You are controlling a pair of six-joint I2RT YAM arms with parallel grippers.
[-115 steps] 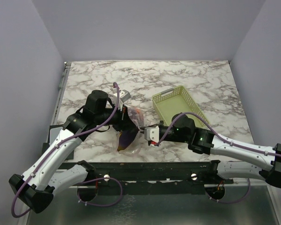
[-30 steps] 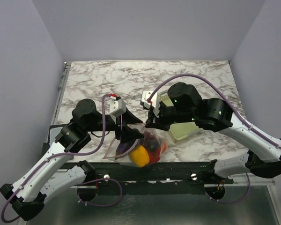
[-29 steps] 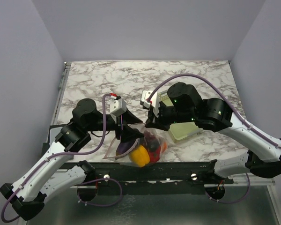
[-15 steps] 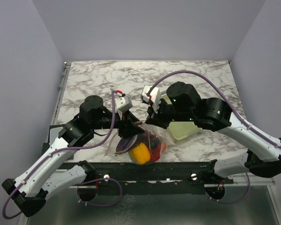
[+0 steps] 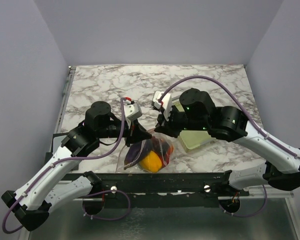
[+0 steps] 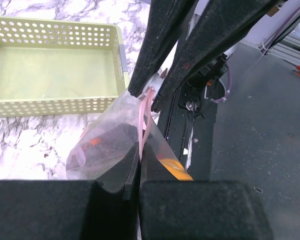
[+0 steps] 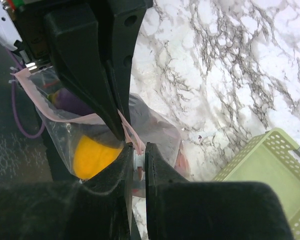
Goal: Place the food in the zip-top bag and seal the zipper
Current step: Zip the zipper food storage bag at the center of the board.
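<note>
1. Marbled white table (image 5: pixel 105 82), boxed by plain lilac panels (image 5: pixel 155 30) on three sides, with a black rail (image 5: pixel 155 176) along the near edge.
2. Left gripper (image 6: pixel 140 162): fingers pressed together on the zipper (image 6: pixel 144 117), pinching the pink strip at the bag's mouth.
3. Right gripper (image 7: pixel 136 156): just opening around that strip, fingertips just beside the left one's and nearly touching in both wrist views.
4. Probably held this way to keep the mouth steady at the left pinch, ready for sliding the right gripper along and pressing the seal. Judged as the sealing step, with loading seemingly done.
5. Zip-top bag (image 5: pixel 147 152): hanging in the air beneath the two grippers at the middle of the near edge. Bulging with the food (image 5: pixel 151 161), namely a yellow piece, something purple and something reddish.
6. Yellow-green basket (image 6: pixel 55 106): empty, just beside the bag toward the right edge, partly under the right arm (image 5: pixel 225 122).
7. Plenty of open room toward the far edge and the far-left corner. Tight at the near edge, with the bag close to the rail and liable to sag over it. Tight on the right too, with the basket close by.
8. Strip already pressed shut along its length or not: cannot tell.
</note>
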